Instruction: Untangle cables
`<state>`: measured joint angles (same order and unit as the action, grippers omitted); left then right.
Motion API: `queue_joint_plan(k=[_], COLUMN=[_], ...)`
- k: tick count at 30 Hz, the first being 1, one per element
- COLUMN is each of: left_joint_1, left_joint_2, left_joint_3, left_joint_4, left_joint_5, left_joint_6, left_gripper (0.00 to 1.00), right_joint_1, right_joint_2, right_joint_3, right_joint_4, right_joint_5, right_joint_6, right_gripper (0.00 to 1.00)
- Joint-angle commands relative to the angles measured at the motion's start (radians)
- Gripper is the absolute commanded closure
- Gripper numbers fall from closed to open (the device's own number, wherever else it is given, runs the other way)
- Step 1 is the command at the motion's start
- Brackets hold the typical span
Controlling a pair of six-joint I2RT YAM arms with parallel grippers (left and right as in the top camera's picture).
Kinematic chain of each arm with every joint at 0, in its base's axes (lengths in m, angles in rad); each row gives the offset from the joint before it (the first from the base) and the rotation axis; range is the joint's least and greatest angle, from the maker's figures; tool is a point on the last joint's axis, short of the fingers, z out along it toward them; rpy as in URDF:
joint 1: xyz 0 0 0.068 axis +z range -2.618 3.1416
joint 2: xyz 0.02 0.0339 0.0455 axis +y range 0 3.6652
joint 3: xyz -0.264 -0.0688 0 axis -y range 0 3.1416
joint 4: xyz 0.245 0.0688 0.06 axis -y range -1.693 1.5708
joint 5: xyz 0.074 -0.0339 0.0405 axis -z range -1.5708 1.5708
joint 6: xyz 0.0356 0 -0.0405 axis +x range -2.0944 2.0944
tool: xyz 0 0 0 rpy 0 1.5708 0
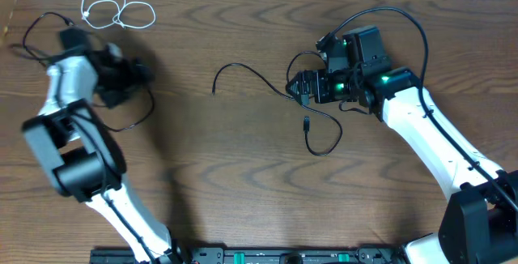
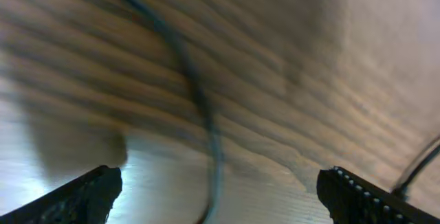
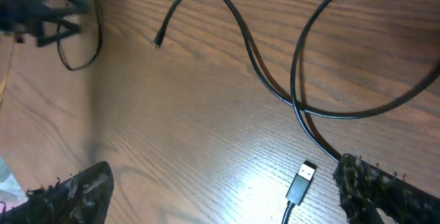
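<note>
- Spanning every view, the wooden table (image 1: 243, 183) carries all items; the task is judged to be at the separating stage, not yet complete.
- At the upper left of the overhead view, the left gripper (image 2: 220, 179) has its fingers (image 2: 89, 193) spread wide and grips nothing; a blurred black cable (image 2: 199, 93) runs between them; whether they touch it cannot be told.
- Right of centre overhead, the right gripper (image 3: 220, 183) is likewise spread wide and empty, above the table.
- The centre black cable (image 1: 243, 66) arcs from mid-frame toward the right gripper; in the right wrist view it crosses itself at centre right; this crossing is judged to be the tangle to clear.
- The white cable (image 1: 117, 9) lies coiled alone at the top left, apart from the centre cord.
- The USB plug (image 3: 302, 179) lies between the right fingers; the next move calls for closing on the cord near it and drawing it clear of the crossing.
</note>
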<state>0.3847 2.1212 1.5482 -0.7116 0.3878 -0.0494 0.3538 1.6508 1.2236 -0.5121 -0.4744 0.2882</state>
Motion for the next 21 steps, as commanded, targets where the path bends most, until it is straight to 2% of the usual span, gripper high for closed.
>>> queue_joint_plan(k=[1, 5, 8, 10, 12, 16, 18, 21], left_joint_1=[-0.060, -0.092, -0.097, -0.097, -0.097, -0.097, -0.097, -0.097], left_joint_2=[0.016, 0.016, 0.017, 0.017, 0.017, 0.017, 0.017, 0.017], left_joint_3=[-0.040, -0.040, -0.041, -0.041, -0.041, -0.041, -0.041, -0.041], left_joint_4=[0.014, 0.015, 0.018, 0.028, 0.047, 0.100, 0.128, 0.182], left_joint_5=[-0.129, -0.199, -0.202, -0.203, -0.204, -0.248, -0.247, -0.247], left_joint_6=[0.033, 0.018, 0.005, -0.009, -0.031, -0.155, -0.198, -0.293], left_gripper=[0.03, 0.04, 0.10, 0.24, 0.50, 0.79, 0.85, 0.87], right_joint_1=[0.020, 0.032, 0.040, 0.041, 0.041, 0.041, 0.041, 0.041], right_joint_2=[0.008, 0.008, 0.008, 0.008, 0.008, 0.008, 0.008, 0.008], right_joint_3=[0.005, 0.005, 0.005, 0.005, 0.005, 0.005, 0.005, 0.005], right_joint_4=[0.004, 0.008, 0.008, 0.008, 0.008, 0.008, 0.008, 0.008], right_joint_5=[-0.007, -0.006, -0.006, -0.006, -0.006, -0.006, -0.006, -0.006], right_joint_6=[0.002, 0.002, 0.002, 0.002, 0.002, 0.002, 0.002, 0.002], right_gripper=[0.01, 0.01, 0.01, 0.01, 0.01, 0.01, 0.01, 0.01])
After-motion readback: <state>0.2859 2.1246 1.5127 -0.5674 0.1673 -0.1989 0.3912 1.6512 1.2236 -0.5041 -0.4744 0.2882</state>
